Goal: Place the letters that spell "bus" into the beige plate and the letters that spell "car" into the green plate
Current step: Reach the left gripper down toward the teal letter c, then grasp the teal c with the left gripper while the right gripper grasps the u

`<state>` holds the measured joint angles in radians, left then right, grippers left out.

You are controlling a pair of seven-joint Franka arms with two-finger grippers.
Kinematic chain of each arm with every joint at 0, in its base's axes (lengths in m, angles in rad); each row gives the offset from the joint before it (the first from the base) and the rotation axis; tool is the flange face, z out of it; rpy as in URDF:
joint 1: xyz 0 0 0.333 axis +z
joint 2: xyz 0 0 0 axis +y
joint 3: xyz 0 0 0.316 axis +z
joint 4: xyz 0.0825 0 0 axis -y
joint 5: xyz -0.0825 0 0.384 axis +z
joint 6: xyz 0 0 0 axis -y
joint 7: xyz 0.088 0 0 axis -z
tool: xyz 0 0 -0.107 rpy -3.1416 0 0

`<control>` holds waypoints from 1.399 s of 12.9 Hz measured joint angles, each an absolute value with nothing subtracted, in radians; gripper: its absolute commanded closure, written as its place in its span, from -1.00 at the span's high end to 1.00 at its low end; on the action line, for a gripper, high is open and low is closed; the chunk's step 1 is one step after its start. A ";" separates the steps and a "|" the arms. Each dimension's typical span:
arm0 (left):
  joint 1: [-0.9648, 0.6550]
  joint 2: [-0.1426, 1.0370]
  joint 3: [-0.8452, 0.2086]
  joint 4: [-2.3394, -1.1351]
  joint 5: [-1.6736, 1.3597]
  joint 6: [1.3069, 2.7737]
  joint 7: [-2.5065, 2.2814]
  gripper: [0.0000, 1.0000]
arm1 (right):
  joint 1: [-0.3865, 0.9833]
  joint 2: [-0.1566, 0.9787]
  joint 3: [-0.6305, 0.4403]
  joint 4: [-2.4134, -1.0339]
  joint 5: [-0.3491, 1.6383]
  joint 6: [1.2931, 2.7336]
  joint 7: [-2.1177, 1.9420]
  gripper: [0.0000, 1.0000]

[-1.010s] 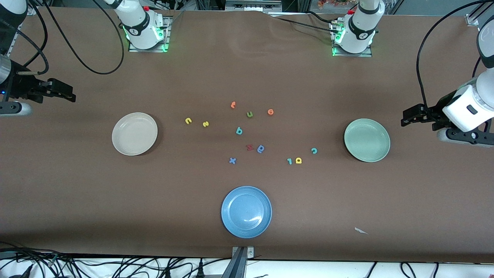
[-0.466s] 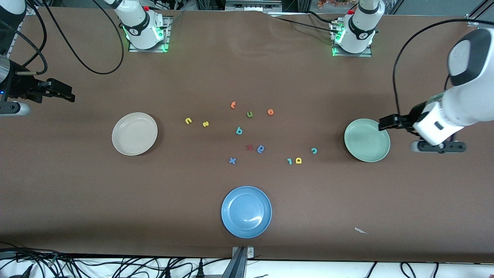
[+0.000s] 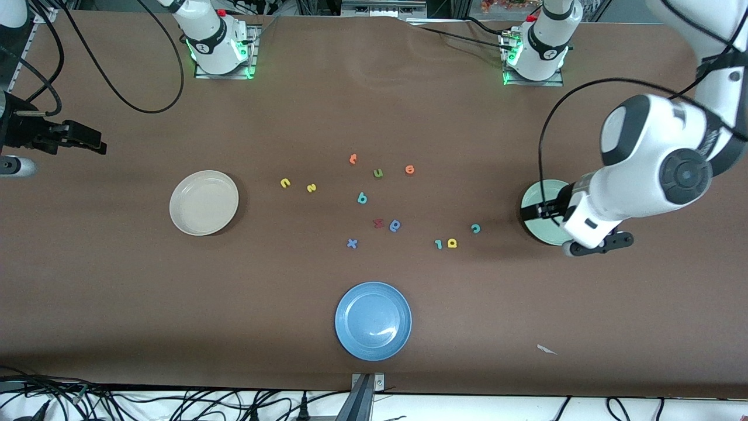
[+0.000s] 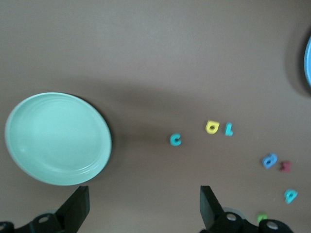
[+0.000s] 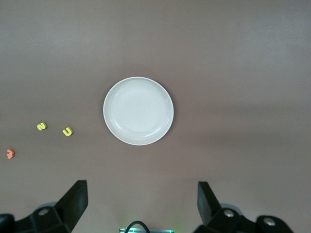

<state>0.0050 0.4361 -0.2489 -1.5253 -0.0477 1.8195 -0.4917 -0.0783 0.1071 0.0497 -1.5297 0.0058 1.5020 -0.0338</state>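
The left gripper [image 4: 141,208] hung over the green plate [image 4: 58,138] with fingers [image 4: 77,206] spread wide and empty, the teal "c" [image 4: 175,140] lying on the table [image 4: 160,53] well clear of them.

- Brown paper-covered table [image 3: 117,280] carries everything.
- Round cream-beige plate [image 3: 204,202], pale sage-green plate [image 3: 534,202], blue plate [image 3: 373,321].
- Small foam letters scattered between the plates: yellow "u" [image 3: 285,183], teal "c" [image 3: 475,228].
- White paper scrap [image 3: 546,349].

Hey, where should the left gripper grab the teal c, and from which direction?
Come straight down from above: the teal c lies flat on the table, clear of the green plate. Close the open left gripper across its curved back, outer edge to edge.
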 measured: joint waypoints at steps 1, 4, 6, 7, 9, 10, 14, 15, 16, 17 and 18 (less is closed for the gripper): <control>-0.007 0.462 -0.249 -1.528 -0.048 1.857 -0.540 1.00 | -0.078 0.108 0.050 -1.530 0.006 1.501 -0.034 1.00; -0.034 0.521 -0.249 -1.553 -0.048 1.906 -0.644 1.00 | -0.079 0.108 0.050 -1.529 0.006 1.501 -0.033 1.00; -0.043 0.551 -0.249 -1.574 -0.048 1.944 -0.671 1.00 | -0.078 0.108 0.051 -1.529 0.006 1.497 -0.034 1.00; -0.050 0.564 -0.249 -1.592 -0.048 1.979 -0.684 1.00 | -0.077 0.108 0.053 -1.529 0.006 1.491 -0.034 1.00; -0.064 0.577 -0.250 -1.655 -0.048 2.076 -0.701 1.00 | -0.073 0.111 0.061 -1.529 0.007 1.487 -0.034 1.00; -0.068 0.579 -0.250 -1.688 -0.048 2.119 -0.703 1.00 | -0.069 0.117 0.065 -1.528 0.007 1.488 -0.035 1.00; -0.087 0.585 -0.250 -1.788 -0.048 2.208 -0.705 0.80 | -0.010 0.189 0.067 -1.481 0.008 1.491 -0.033 1.00; -0.090 0.590 -0.250 -1.799 -0.048 2.213 -0.705 0.80 | 0.017 0.218 0.067 -1.465 0.008 1.502 -0.014 1.00; -0.093 0.598 -0.250 -1.805 -0.048 2.225 -0.706 0.80 | 0.048 0.245 0.068 -1.458 0.009 1.535 0.032 1.00; -0.096 0.609 -0.250 -1.809 -0.048 2.250 -0.710 0.76 | 0.074 0.270 0.073 -1.461 0.009 1.587 0.081 1.00; -0.098 0.622 -0.250 -1.809 -0.048 2.276 -0.716 0.67 | 0.088 0.291 0.090 -1.472 0.009 1.638 0.114 1.00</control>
